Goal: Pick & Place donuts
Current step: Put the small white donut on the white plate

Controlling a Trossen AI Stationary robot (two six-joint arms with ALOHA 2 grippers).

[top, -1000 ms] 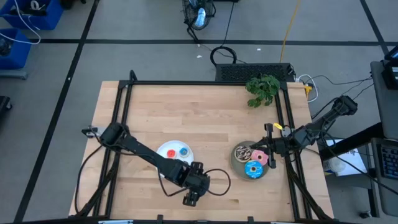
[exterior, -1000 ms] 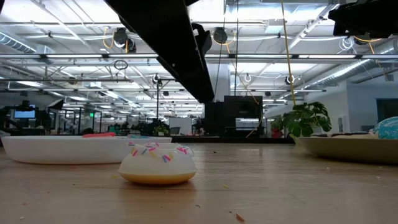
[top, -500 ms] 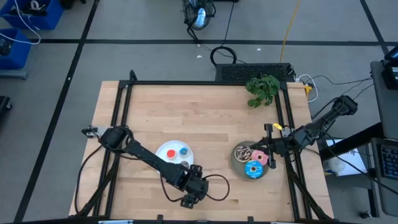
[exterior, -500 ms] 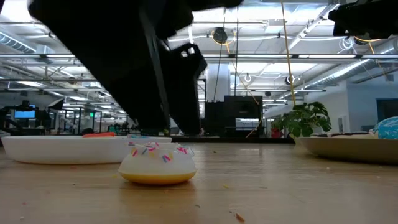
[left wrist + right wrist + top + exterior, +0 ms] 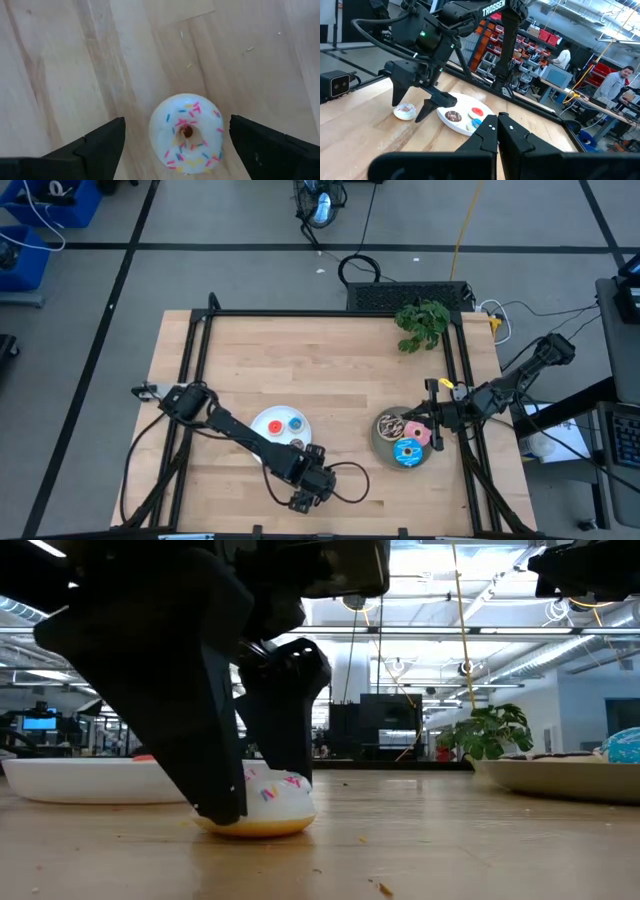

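We see the left claw point(image 5: 177, 145) spread wide, straddling the white sprinkled donut point(image 5: 188, 133) on the bench point(image 5: 330, 370), not yet gripped. White plate point(image 5: 262, 423) holds three tiny donuts. Right claw point(image 5: 497, 131) shut, waiting over grey plate point(image 5: 381, 440).

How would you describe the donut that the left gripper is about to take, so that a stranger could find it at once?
Look at the near edge of the wooden table, just in front of the white plate. Between the open fingers of the left gripper a tiny white donut lies flat on bare wood. Alone among the donuts, it lies on no plate.
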